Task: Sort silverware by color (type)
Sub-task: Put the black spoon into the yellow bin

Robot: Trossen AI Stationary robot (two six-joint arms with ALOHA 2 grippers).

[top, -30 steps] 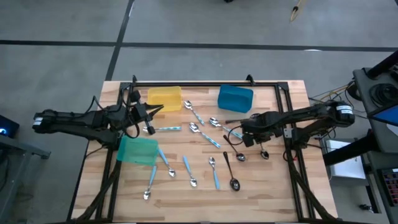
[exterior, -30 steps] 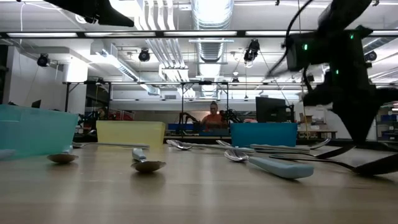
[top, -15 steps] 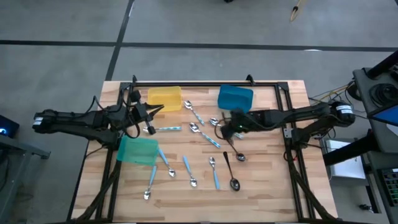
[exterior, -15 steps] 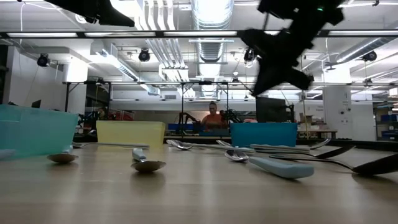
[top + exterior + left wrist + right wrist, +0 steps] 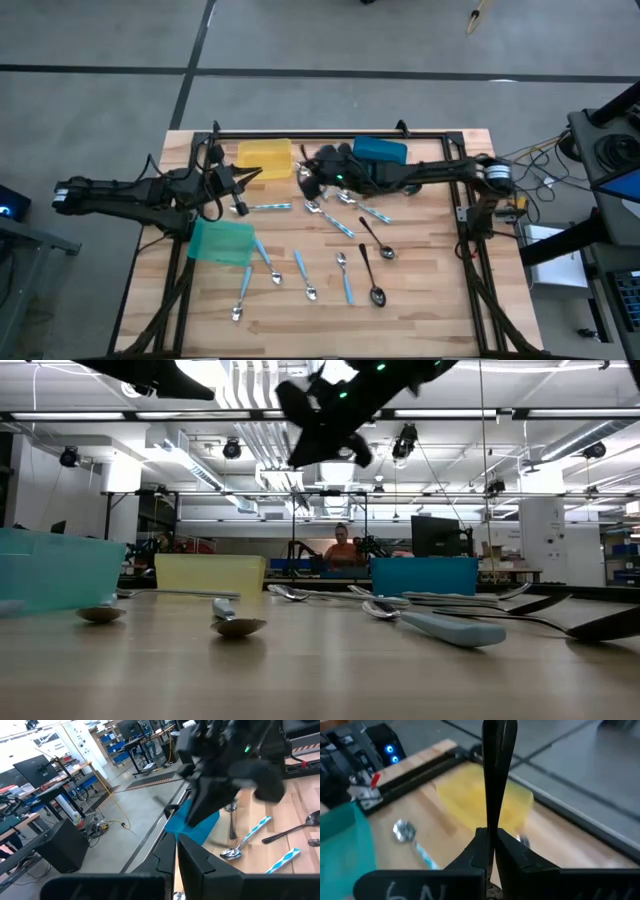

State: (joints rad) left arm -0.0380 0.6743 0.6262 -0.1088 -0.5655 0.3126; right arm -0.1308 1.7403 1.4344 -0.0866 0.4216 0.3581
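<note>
My right gripper (image 5: 490, 837) is shut on a slim dark utensil (image 5: 495, 765) and hangs above the table's far middle (image 5: 308, 178), beside the yellow bin (image 5: 264, 158). My left gripper (image 5: 176, 851) is shut on nothing at the table's left (image 5: 240, 190), between the yellow bin and the green bin (image 5: 222, 242). Loose silverware lies flat on the wood: blue-handled spoons (image 5: 268, 207) (image 5: 300, 268), silver spoons (image 5: 341, 264) and dark spoons (image 5: 375, 240) (image 5: 377, 294). The right arm partly covers the blue bin (image 5: 385, 150). My right gripper pinches the dark utensil between its two fingers at the slim part (image 5: 490, 820) just beyond the fingertips. The rest of the utensil sticks out ahead of the fingers, beside the yellow bin (image 5: 480, 805). It is lifted clear of the table.
A black frame rail (image 5: 330, 133) runs along the table's far edge, with side rails down both sides. The three bins stand at the far left, far middle and left. Bare wood (image 5: 430, 310) shows along the near edge and at the near right.
My right gripper has risen from the table's right part and swung toward the left and far edge, to the yellow bin, carrying the dark utensil. It has tipped from pointing down to nearly level and has rolled.
</note>
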